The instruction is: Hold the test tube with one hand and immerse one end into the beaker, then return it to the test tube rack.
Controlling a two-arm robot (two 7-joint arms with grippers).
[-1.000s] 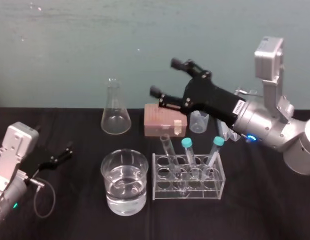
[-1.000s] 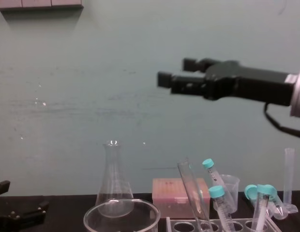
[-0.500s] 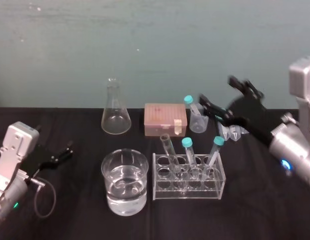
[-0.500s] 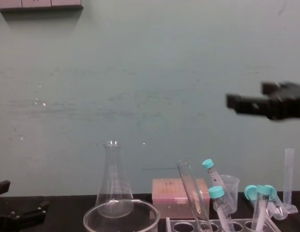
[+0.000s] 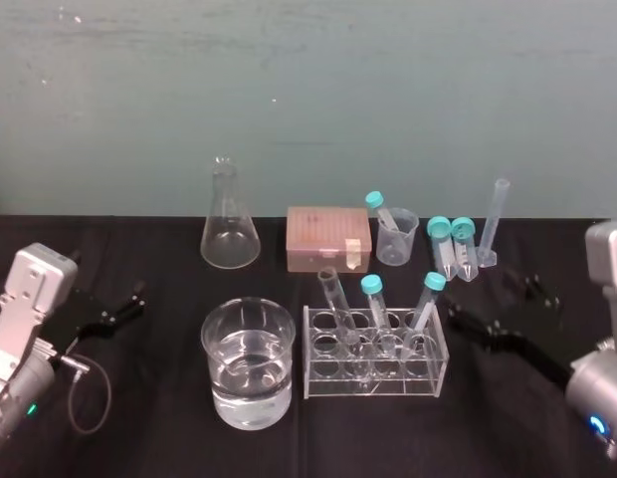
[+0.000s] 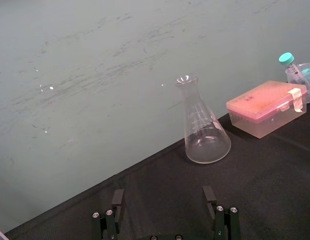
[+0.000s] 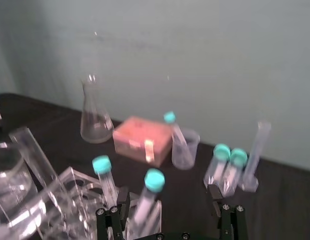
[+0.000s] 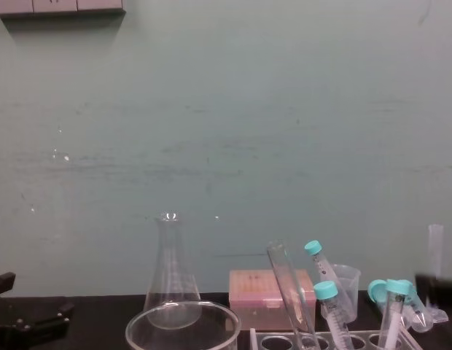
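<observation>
Right gripper [image 5: 493, 302] has dropped from up over the rack [image 5: 328, 383] to low at its right, jaws wide & empty; left gripper [image 6: 163, 196] parked far left, jaws also wide. Slim, smooth glass tube [image 5: 335, 294] leans in the clear plastic rack, next to the round beaker [image 5: 211, 349]. Risk: slick round glass slips in flat jaws, or they clip the capped tubes [image 5: 373, 289].

— What stands on the black tabletop [image 5: 149, 261]?
— Along the back, from left to right: a conical flask [image 5: 230, 234], a pink box [image 5: 327, 239], a small plastic cup [image 5: 397, 241], two teal-capped tubes [image 5: 440, 245] standing side by side, and a slim plastic cylinder [image 5: 493, 225].
— And nearer the front?
— The beaker [image 5: 248, 364], holding clear liquid, with the test tube rack [image 5: 376, 360] just beside it on the right.
</observation>
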